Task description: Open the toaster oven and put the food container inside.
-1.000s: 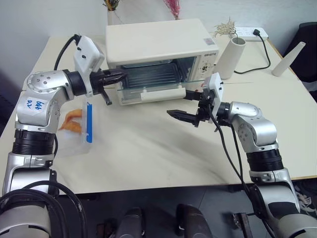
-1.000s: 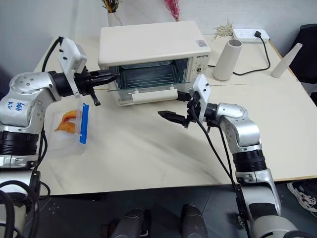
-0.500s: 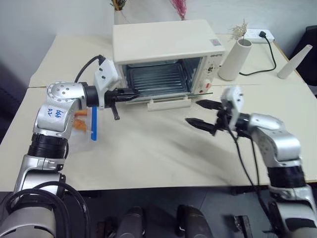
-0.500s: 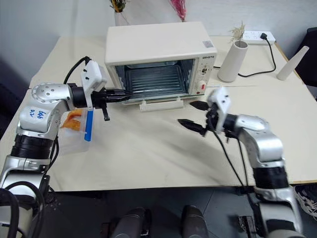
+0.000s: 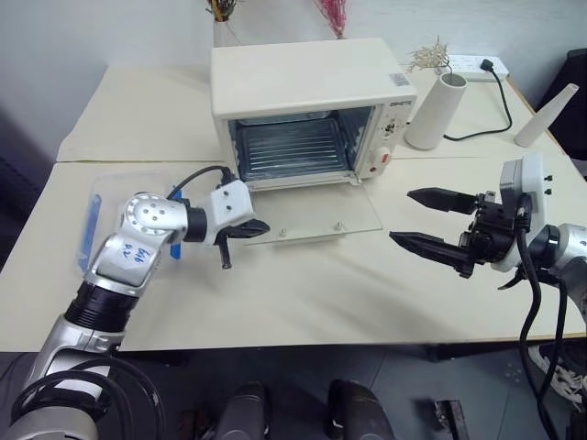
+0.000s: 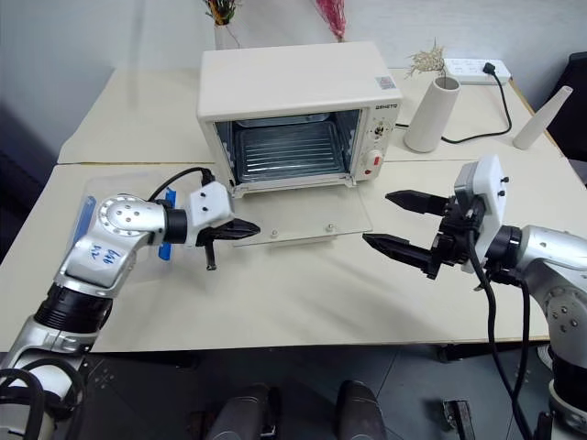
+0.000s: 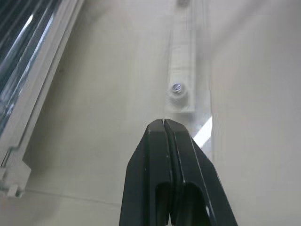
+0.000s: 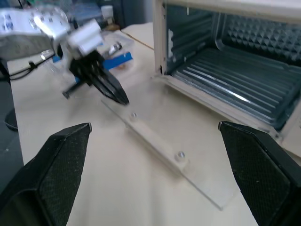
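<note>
The cream toaster oven [image 5: 307, 82] stands at the back of the table. Its glass door [image 5: 316, 220] lies folded down flat and the wire rack [image 5: 293, 151] shows inside. My left gripper [image 5: 264, 226] is shut on nothing, with its tip [image 7: 163, 124] just over the glass by the left end of the handle [image 7: 181, 89]. Whether it touches the glass I cannot tell. The clear food container [image 5: 103, 206], with blue clip strips, lies on the table left of that arm and is partly hidden by it. My right gripper [image 5: 402, 215] hangs open to the right of the door, apart from it.
A white cylindrical vase [image 5: 431, 110] stands right of the oven. A power strip [image 5: 472, 64] with its cable lies behind the vase. A white cone [image 5: 541, 115] stands at the far right. Bare tabletop lies in front of the door.
The oven door has dropped from half open to flat on the table. My shut left gripper sank with its front edge. My open right gripper drew back to the right. The view shifted too.
</note>
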